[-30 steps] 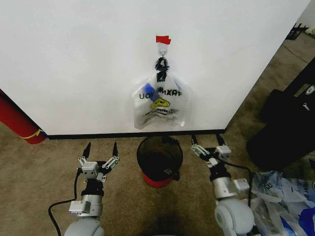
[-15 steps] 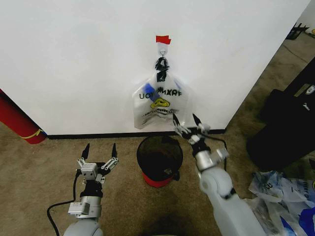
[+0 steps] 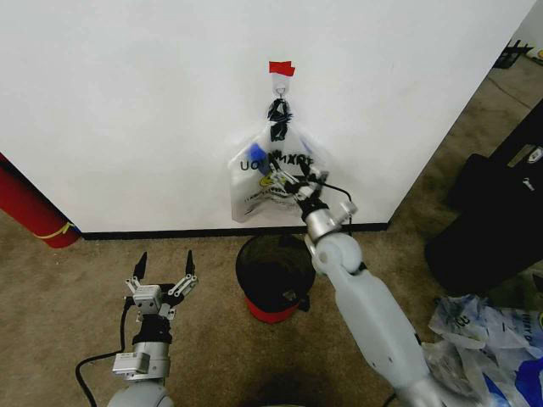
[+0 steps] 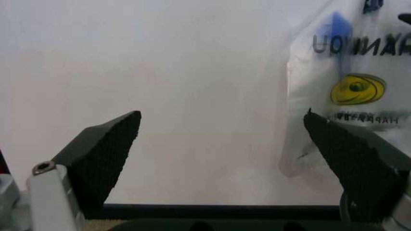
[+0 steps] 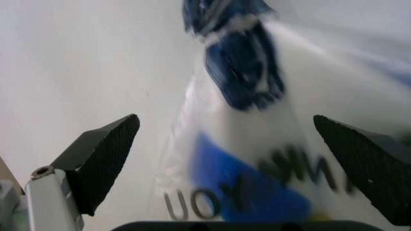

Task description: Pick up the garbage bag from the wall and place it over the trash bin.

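Note:
The garbage bag [image 3: 276,174] hangs on the white wall [image 3: 127,110] from a small hook [image 3: 280,85] under a red tape strip [image 3: 281,68]. It is thin plastic with dark knotted handles and a blue patch; mirrored lettering and a yellow smiley show on it. My right gripper [image 3: 293,180] is raised in front of the bag's middle, open, with the bag [image 5: 244,159] between its spread fingers. The black mesh trash bin [image 3: 276,271] with a red base stands on the floor below. Left of the bin, my left gripper [image 3: 164,270] is low and open, facing the wall and the bag [image 4: 347,86].
A large red cylinder [image 3: 30,212] leans at the far left by the black baseboard [image 3: 170,233]. A black bulky object [image 3: 501,203] stands at the right. A heap of white-and-blue plastic bags [image 3: 492,339] lies on the carpet at the lower right.
My right arm has risen from beside the bin up to the hanging bag, its gripper still open. The left gripper has sunk slightly and stays open.

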{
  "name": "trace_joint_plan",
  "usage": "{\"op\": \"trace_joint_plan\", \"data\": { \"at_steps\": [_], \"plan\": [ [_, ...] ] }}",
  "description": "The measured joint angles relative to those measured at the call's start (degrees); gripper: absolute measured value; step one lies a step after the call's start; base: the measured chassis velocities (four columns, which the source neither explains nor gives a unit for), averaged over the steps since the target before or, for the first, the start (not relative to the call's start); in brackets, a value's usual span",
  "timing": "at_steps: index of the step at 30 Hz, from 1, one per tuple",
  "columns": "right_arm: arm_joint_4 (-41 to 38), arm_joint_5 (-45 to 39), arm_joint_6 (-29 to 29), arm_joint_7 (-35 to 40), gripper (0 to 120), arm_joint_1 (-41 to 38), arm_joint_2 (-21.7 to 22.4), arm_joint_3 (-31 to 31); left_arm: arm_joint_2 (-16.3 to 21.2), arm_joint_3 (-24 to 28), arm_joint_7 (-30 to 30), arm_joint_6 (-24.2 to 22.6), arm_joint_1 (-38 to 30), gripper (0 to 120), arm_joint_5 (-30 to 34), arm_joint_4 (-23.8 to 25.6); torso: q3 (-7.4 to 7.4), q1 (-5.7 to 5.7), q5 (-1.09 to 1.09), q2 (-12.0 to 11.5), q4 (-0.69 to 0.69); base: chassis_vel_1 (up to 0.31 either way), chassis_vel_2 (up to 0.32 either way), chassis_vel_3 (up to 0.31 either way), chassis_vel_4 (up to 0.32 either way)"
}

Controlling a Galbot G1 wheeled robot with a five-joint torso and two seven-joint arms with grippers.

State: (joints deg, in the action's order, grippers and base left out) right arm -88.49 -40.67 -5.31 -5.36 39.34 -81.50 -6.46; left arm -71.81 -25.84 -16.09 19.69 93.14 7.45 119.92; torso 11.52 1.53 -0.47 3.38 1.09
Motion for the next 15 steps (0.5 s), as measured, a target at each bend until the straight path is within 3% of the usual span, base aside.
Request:
{"op": "trace_joint_plan", "data": {
  "at_steps": [15],
  "plan": [
    [8.1, -2.2, -0.4, -2.4, 100, -9.0, -1.1, 1.7, -1.1, -0.8, -0.1, 1.2, 1.3, 100, -0.1, -0.2, -0.01, -0.01, 0.01, 0.0, 0.02, 0.000, 0.000, 0.000, 0.000]
  ]
}}
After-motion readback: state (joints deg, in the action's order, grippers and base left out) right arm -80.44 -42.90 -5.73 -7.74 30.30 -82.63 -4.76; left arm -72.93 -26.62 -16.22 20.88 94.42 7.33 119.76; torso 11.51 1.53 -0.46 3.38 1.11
